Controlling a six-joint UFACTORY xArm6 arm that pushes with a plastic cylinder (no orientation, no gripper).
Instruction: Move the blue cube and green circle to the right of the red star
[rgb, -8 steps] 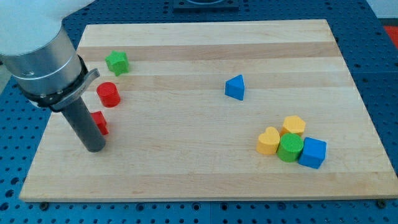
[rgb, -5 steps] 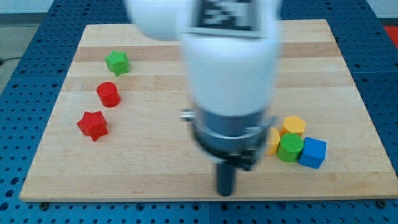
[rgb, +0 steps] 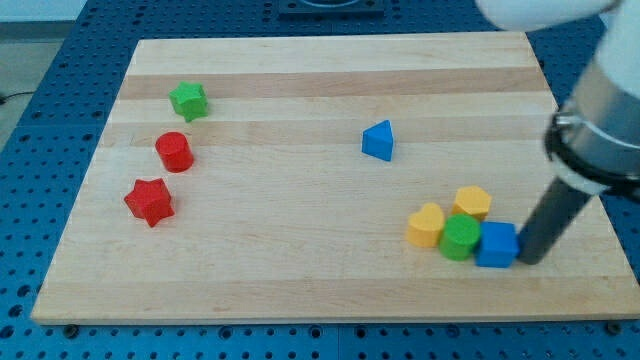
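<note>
The blue cube (rgb: 496, 245) sits near the view's bottom right, touching the green circle (rgb: 461, 238) on its left. My tip (rgb: 531, 259) rests against the blue cube's right side. The red star (rgb: 149, 201) lies far off at the view's left. The rod slants up to the right into the arm's body (rgb: 600, 120).
A yellow heart (rgb: 426, 225) touches the green circle's left and a yellow hexagon (rgb: 472, 203) sits just above it. A blue triangle (rgb: 378, 140) is mid-board. A red cylinder (rgb: 174, 151) and green star (rgb: 188, 101) lie above the red star. The board's right edge (rgb: 585, 180) is near the tip.
The arm swept from the red star at the left across the board to the right. The blue cube, green circle and yellow heart have shifted slightly left.
</note>
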